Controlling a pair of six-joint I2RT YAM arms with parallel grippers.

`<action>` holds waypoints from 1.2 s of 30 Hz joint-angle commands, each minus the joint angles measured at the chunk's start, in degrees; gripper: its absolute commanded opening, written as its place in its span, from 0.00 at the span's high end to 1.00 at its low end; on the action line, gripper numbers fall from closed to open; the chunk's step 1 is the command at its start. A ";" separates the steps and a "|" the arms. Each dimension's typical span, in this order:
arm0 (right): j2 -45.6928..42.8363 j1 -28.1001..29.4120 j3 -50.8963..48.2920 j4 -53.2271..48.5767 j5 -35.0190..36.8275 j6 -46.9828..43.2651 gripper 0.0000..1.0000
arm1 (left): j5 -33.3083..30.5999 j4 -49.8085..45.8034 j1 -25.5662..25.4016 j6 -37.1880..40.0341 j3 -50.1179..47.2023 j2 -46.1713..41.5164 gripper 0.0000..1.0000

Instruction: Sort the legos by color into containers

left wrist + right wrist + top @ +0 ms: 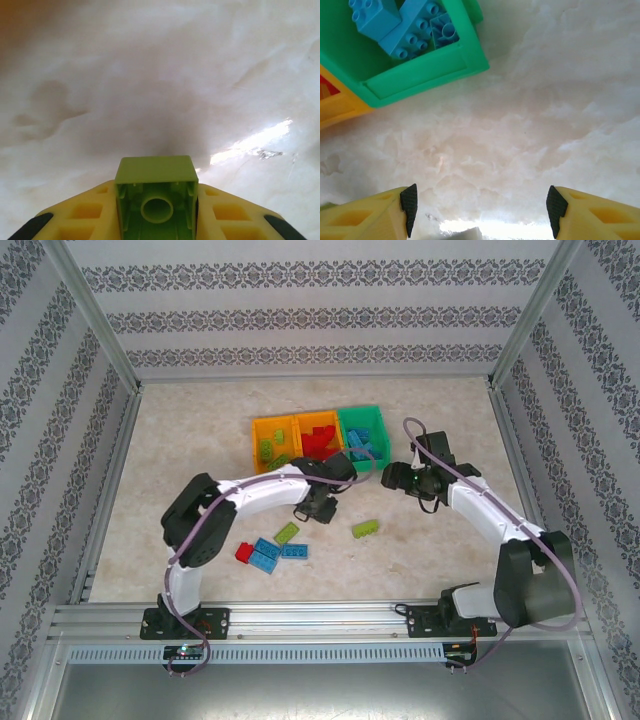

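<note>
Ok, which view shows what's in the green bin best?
Right wrist: the green bin is close up, its blue bricks clear inside. The top view shows the whole bin, but small and far.

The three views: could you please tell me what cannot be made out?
Right wrist view: the green bin runs off the top and left edges, so its blue bricks cannot be counted.
Left wrist view: the lime brick in the left gripper is cut off by the bottom edge, hiding its length.
Top view: the left arm overlaps the orange bins' near walls; the red bricks are too small to count.
</note>
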 commanded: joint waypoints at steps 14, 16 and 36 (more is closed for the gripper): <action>-3.61 20.83 -7.18 -4.12 0.67 -4.11 0.17 | 1.62 0.75 22.61 4.13 8.32 -1.98 0.70; -2.37 22.29 -6.82 -5.05 2.27 -4.60 0.16 | 2.54 0.86 23.67 4.02 10.49 -0.03 0.68; 10.11 26.19 -1.80 -5.72 9.99 -6.59 0.14 | 5.75 5.03 25.94 -0.30 5.05 -4.91 0.24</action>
